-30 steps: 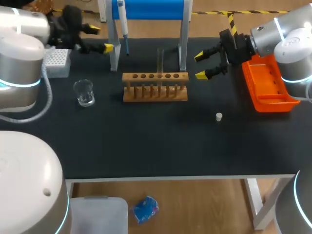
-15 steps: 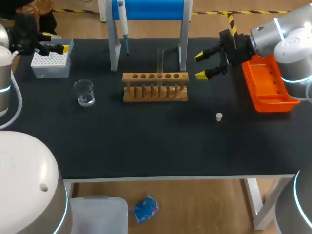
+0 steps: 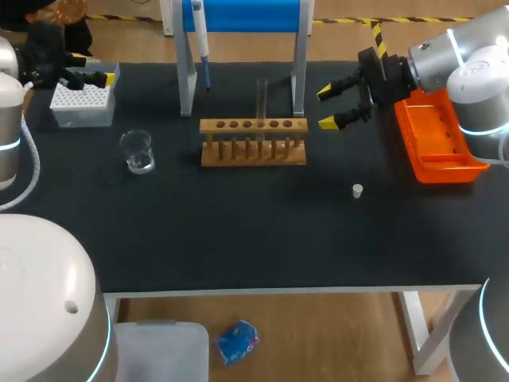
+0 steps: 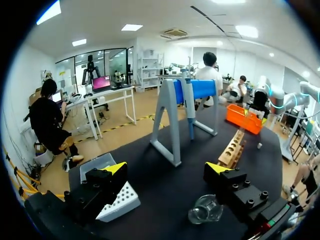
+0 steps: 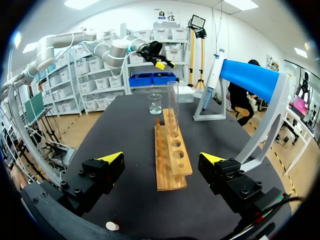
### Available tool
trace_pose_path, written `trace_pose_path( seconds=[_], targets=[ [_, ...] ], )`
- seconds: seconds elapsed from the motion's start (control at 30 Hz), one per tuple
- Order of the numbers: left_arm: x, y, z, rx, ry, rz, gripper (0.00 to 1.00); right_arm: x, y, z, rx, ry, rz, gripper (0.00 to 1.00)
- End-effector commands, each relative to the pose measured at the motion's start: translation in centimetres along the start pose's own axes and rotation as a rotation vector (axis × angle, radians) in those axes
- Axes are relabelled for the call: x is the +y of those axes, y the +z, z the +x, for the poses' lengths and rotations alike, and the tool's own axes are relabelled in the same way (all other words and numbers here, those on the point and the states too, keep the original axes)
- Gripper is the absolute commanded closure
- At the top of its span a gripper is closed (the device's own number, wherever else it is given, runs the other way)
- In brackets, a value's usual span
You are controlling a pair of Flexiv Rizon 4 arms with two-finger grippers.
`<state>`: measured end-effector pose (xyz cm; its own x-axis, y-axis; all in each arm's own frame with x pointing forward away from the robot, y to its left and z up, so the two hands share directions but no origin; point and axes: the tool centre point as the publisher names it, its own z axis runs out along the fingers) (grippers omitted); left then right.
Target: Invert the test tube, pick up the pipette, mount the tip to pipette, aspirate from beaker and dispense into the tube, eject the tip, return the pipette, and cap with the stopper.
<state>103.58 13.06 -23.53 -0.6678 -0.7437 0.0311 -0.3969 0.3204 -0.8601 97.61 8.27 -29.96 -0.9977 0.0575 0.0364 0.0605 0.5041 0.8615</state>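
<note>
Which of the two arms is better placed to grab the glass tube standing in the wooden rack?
The right, probably. Its open pincer sits just beside the wooden rack, pointing at the test tube. The left pincer is far off by the tip box, beyond the blue stand.

On my feed a black tabletop (image 3: 262,239), an orange tray (image 3: 437,147) lying at its right side, a wooden rack (image 3: 253,153) with a row of holes mid-table, a blue-topped grey stand (image 3: 248,14) just behind it
</note>
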Motion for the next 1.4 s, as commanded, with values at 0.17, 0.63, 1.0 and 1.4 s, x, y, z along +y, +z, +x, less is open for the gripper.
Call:
trace_pose_path(
  seconds=[0.17,0.63,1.0,1.4],
  targets=[
    [2.2,1.6,-5.4,-0.065,-0.043,-0.020,0.00,0.0,0.0,0.0,0.000,-0.001,-0.001,0.00],
    [5.6,5.2,-14.6,-0.376,-0.245,-0.146,0.00,0.0,0.0,0.0,0.000,-0.001,-0.001,0.00],
    [8.1,5.6,-15.1,-0.493,-0.383,-0.172,0.00,0.0,0.0,0.0,0.000,-0.001,-0.001,0.00],
    [8.2,6.0,-13.9,-0.510,-0.410,-0.159,0.51,0.0,0.0,0.0,0.000,-0.001,-0.001,0.00]
  ],
)
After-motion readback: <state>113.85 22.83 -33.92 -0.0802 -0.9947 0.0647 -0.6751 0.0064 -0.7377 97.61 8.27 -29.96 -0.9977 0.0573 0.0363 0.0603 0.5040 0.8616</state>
